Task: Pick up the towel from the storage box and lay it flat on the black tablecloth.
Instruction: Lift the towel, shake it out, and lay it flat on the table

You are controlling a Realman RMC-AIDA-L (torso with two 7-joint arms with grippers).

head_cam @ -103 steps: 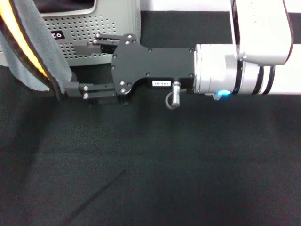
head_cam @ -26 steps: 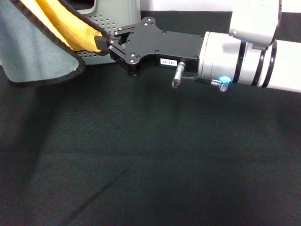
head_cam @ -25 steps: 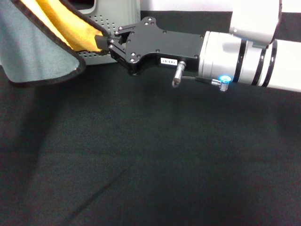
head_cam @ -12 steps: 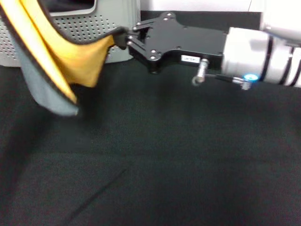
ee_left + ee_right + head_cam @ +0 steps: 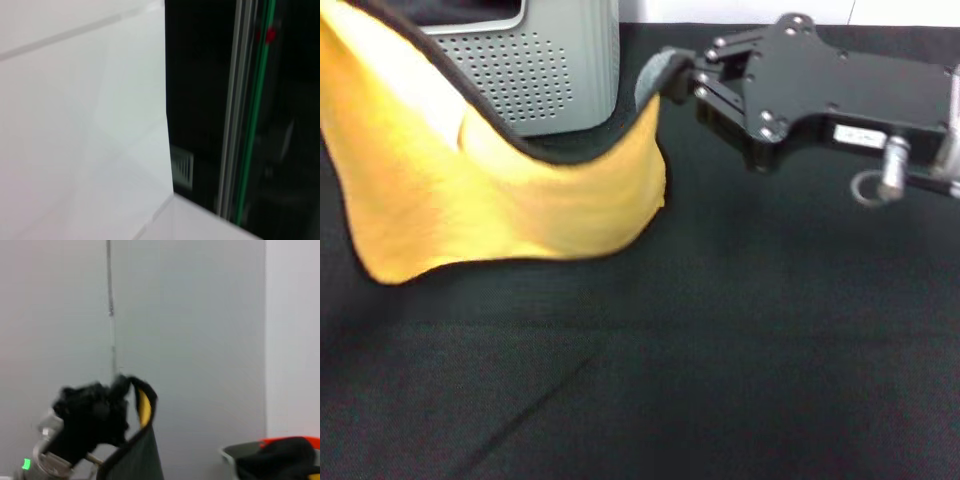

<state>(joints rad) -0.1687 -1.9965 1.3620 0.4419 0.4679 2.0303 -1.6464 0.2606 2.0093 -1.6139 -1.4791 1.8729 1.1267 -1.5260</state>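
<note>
The towel (image 5: 500, 200) hangs stretched above the black tablecloth (image 5: 720, 350), its yellow side toward me, its black-trimmed top edge sagging in front of the storage box (image 5: 560, 70). My right gripper (image 5: 682, 80) is shut on the towel's right corner, to the right of the box. The towel's other corner runs out of the head view at the upper left. In the right wrist view my left gripper (image 5: 120, 392) shows farther off, shut on the towel (image 5: 137, 450), which hangs down from it.
The light grey storage box stands at the back left of the cloth. The tablecloth has a faint crease (image 5: 530, 405) toward the front left. A container with a grey rim and something red in it shows low in the right wrist view.
My right gripper has moved right and slightly up with the towel corner. The towel has opened from a folded bunch into a wide sheet, yellow side facing me.
</note>
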